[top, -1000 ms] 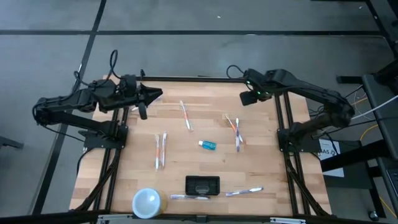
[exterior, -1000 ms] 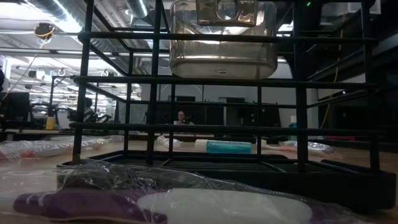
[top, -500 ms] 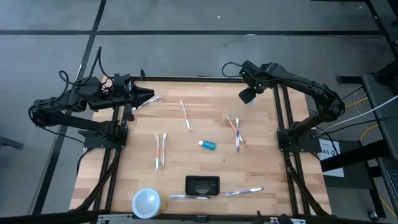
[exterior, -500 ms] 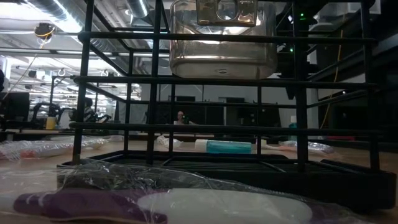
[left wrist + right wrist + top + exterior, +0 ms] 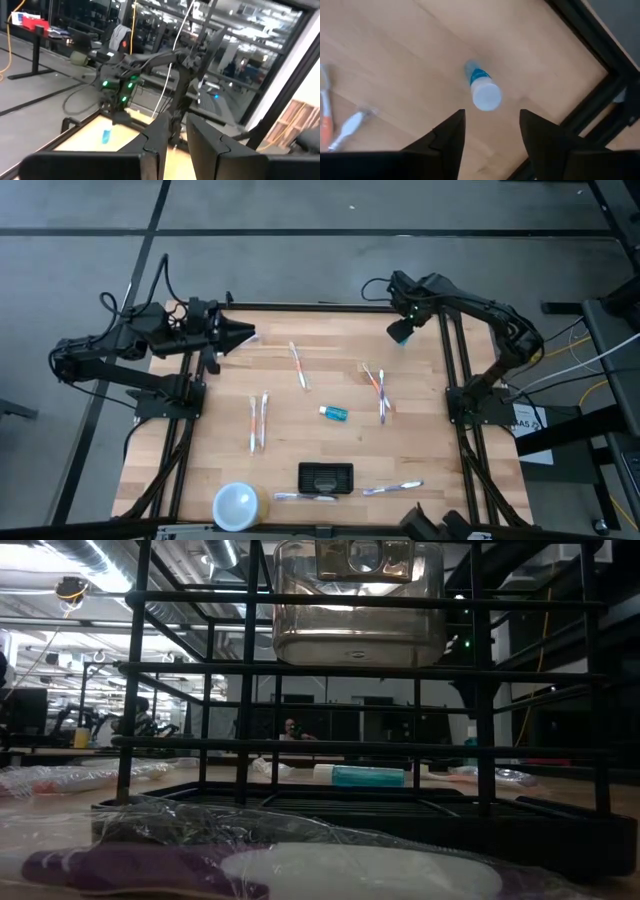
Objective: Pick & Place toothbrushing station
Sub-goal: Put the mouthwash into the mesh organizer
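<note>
Scattered across a light wooden worktop: wrapped toothbrushes in pairs at the left and right, a single one near the far edge, two more along the near edge. At centre, a small blue-and-white toothpaste tube. In the near-left corner, a round white-topped yellow cup.

Evenly and brightly lit from overhead in the high view, with only faint shadows on the table. Dim and backlit at table height, foreground plastic wrap fairly sharp. Soft and motion-smeared in the left wrist view, ceiling-light glare behind
</note>
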